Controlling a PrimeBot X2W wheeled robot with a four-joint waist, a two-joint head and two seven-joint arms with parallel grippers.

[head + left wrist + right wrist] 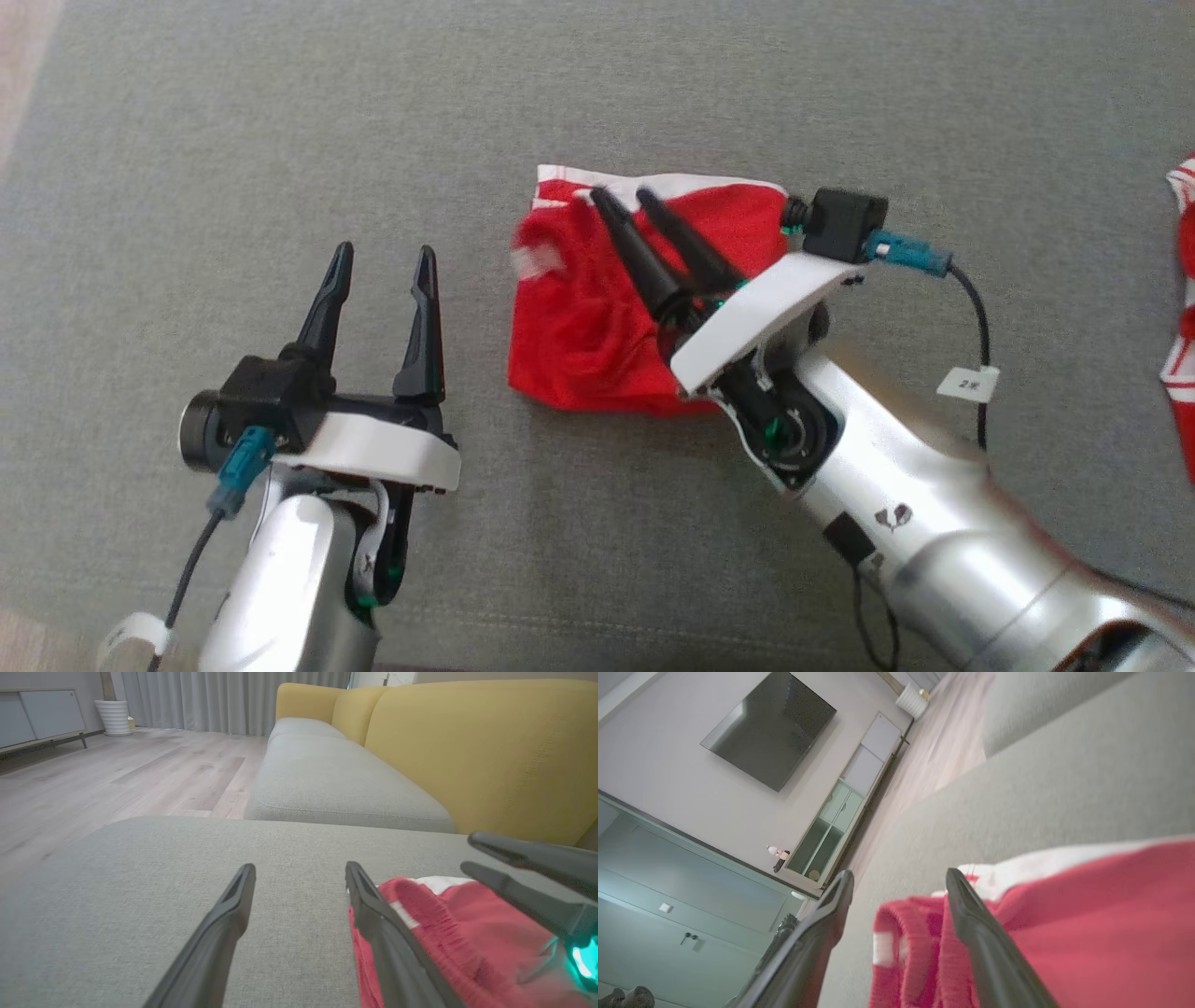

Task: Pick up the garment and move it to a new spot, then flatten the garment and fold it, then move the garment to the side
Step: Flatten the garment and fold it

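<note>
The garment is red with white trim and lies bunched and partly folded on the grey cushion. My right gripper hovers over its far edge, open, with nothing pinched between the fingers. In the right wrist view the right gripper stands spread above the red cloth, and one flap looks blurred. My left gripper is open over bare cushion, left of the garment. The left wrist view has the left gripper beside the garment, with the right gripper above it.
Another red and white cloth lies at the cushion's right edge. A yellow sofa back rises behind the grey seat. Wooden floor lies beyond the cushion's left edge, with a cabinet and wall screen further off.
</note>
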